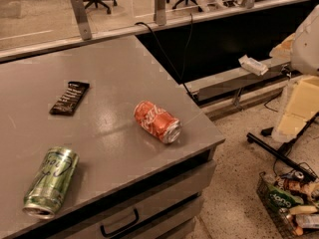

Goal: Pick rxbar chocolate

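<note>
The rxbar chocolate (69,98) is a flat dark bar with white lettering. It lies on the grey counter (114,68), towards the back left. A red soda can (156,121) lies on its side near the counter's right front corner. A green can (51,181) lies on its side at the front left. My gripper is in view at the right edge. A white rounded body (305,39) at the right edge may be part of my arm, well to the right of the counter.
The counter has drawers with a handle (119,225) below its front edge. A black cable (169,59) runs off the back right. A lower shelf holds a small white packet (253,64). A wire basket of snacks (289,198) stands on the floor at the right.
</note>
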`<state>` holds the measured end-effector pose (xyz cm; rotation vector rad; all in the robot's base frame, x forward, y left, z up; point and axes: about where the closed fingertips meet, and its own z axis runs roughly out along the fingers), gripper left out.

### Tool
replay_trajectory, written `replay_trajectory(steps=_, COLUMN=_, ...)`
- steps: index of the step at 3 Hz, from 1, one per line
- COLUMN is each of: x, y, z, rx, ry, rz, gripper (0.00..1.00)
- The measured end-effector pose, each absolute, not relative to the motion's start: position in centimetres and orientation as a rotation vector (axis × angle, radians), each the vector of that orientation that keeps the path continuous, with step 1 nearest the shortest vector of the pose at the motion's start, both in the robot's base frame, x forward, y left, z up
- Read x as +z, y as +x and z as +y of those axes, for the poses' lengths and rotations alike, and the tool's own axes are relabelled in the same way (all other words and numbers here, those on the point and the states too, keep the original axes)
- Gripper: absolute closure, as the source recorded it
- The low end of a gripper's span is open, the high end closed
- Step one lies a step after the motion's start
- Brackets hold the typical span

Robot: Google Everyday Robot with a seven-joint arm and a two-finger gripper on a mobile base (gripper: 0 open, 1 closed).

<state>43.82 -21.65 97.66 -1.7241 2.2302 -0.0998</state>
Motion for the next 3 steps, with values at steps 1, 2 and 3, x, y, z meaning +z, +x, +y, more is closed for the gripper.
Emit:
replay_trajectory(steps=1, x=98.0, y=43.9, z=-21.4, rx=-0.107, ry=-1.726, rz=2.214, gripper=0.00)
replay_trajectory(steps=2, x=99.1, y=47.1, z=-19.1, rx=-0.096, ry=-1.811, rz=2.092, gripper=0.00)
replay_trajectory(steps=3, x=101.3, y=53.0, z=-14.3, rx=-0.132, ry=-1.956, rz=1.885, gripper=0.00)
